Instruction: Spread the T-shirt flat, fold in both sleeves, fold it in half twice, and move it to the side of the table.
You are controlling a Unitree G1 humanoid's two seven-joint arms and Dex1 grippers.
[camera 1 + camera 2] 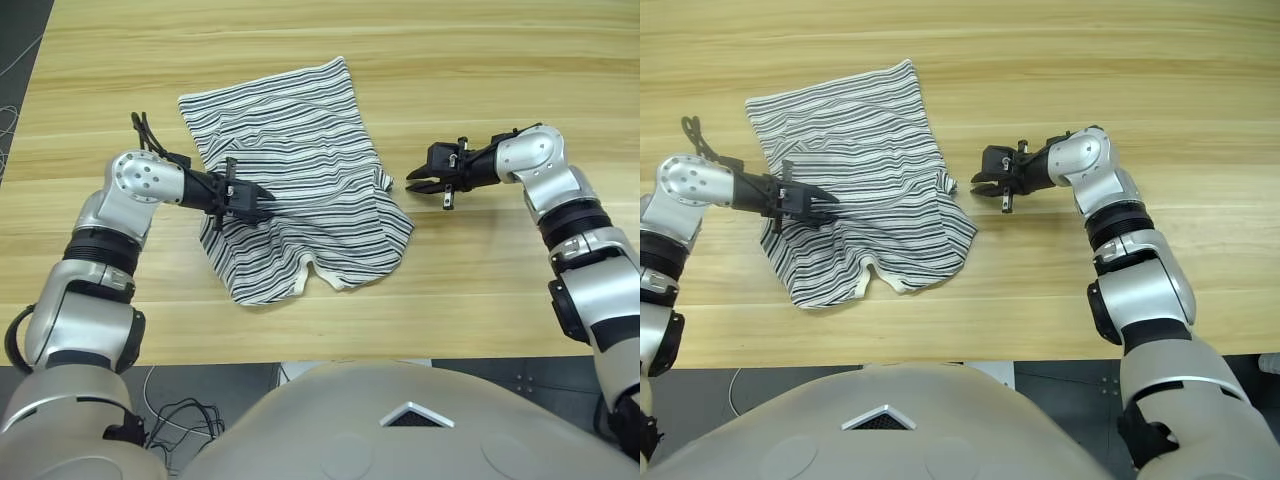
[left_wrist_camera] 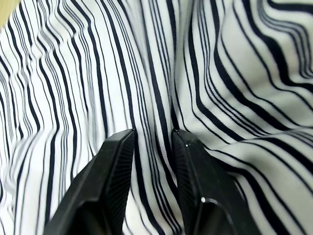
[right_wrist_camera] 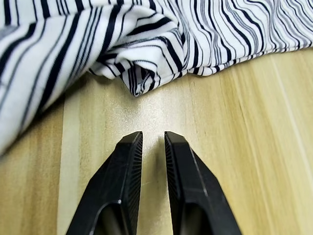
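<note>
A black-and-white striped T-shirt [image 1: 300, 140] lies rumpled on the wooden table [image 1: 500, 60], its near part bunched and doubled over. My left gripper [image 1: 266, 207] sits on the shirt's left side. In the left wrist view its fingers [image 2: 120, 161] pinch a raised ridge of the striped cloth [image 2: 234, 63]. Just off the shirt's right edge, my right gripper [image 1: 413, 181] hovers low over bare wood. Seen from the right wrist, its fingers [image 3: 128, 161] are nearly together with nothing between them, a short way from a crumpled corner of the T-shirt [image 3: 142, 39].
Bare wood surrounds the shirt, with wide room at the far side and to the right. The table's near edge [image 1: 330, 355] runs close below the shirt. Cables lie on the dark floor [image 1: 180, 410] in front of the table.
</note>
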